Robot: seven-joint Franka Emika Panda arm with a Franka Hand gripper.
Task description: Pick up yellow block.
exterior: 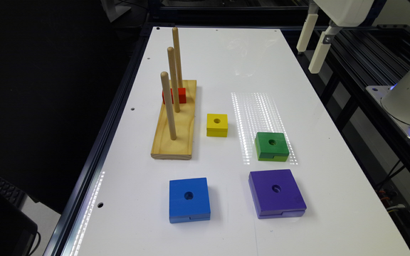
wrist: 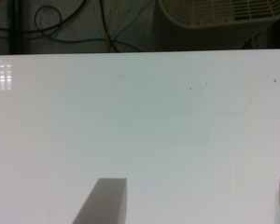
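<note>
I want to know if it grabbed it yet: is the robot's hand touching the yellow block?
Apart. In the exterior view the hand hangs high at the table's right edge, and the yellow block sits alone beside the peg board.

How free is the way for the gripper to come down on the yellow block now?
Probably free. The yellow block sits alone on the white table, apart from the peg board and green block. The gripper hangs open by the right table edge.

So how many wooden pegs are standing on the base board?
3. The near peg, middle peg and far peg stand in a row along the board. The red block sits at the far one.
</note>
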